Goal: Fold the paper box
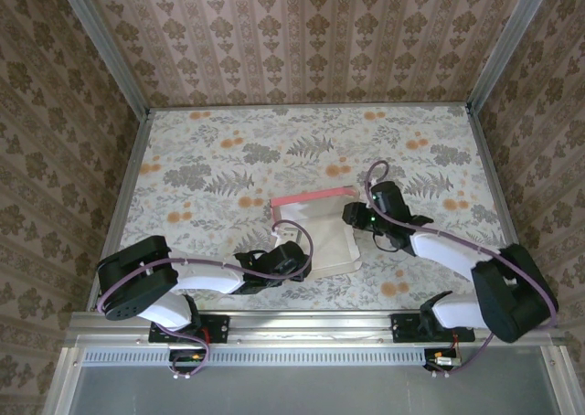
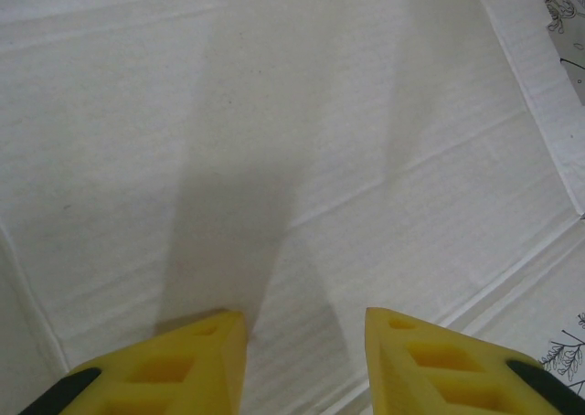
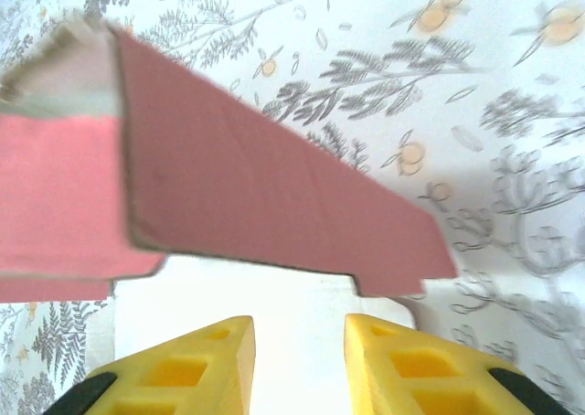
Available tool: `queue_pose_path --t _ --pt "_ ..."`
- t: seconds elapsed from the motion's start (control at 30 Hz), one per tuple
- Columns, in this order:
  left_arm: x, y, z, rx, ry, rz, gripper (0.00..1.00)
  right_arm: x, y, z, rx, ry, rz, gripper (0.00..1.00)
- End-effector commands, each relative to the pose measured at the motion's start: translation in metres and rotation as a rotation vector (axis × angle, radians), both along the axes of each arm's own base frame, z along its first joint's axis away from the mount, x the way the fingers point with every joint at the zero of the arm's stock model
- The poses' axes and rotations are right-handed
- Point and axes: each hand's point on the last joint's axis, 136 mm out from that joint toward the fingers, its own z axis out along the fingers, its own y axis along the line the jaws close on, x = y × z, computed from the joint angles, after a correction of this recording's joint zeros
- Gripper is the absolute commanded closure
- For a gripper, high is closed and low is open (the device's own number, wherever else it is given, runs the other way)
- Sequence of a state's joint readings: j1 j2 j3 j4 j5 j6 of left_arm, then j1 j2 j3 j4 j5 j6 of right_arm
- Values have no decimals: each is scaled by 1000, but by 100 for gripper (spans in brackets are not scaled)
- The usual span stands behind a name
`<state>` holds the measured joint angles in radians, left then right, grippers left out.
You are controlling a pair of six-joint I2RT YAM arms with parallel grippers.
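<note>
Paper box (image 1: 320, 237) lies mid-table (image 1: 210, 159), between the two arms, whitish inner face up. Its pink flap (image 1: 311, 196) stands up along the far edge.

I see the left gripper (image 1: 294, 250) at the box's near-left corner. On the left wrist cam its yellow fingers (image 2: 206, 360) are down on the white panel (image 2: 274, 141). The jaws are partly apart with nothing between them, just cardboard below.

The right gripper (image 1: 350, 216) is at the box's right edge. On the right wrist cam (image 3: 298, 322) the jaws show a narrow gap over white card, with the pink flap (image 3: 274, 186) tilted just ahead. I can't tell if they pinch anything, and I see no clear grip.
</note>
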<state>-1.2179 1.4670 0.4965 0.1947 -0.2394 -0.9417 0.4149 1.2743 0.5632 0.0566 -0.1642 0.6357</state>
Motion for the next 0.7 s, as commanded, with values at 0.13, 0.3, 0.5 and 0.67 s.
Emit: queue_pose_path --t 0.13,0.3,0.5,0.67 --pt "-16 9 -18 73 57 -47 61 -26 -23 46 -135 7 111 62" --pt "-17 6 -17 75 54 -66 61 -14 -29 76 -172 -20 111 59" --pt "-16 4 -14 72 46 -75 61 15 -29 72 -270 24 117 58" --pt "-15 4 -13 66 40 -72 61 26 -24 61 -290 60 149 61"
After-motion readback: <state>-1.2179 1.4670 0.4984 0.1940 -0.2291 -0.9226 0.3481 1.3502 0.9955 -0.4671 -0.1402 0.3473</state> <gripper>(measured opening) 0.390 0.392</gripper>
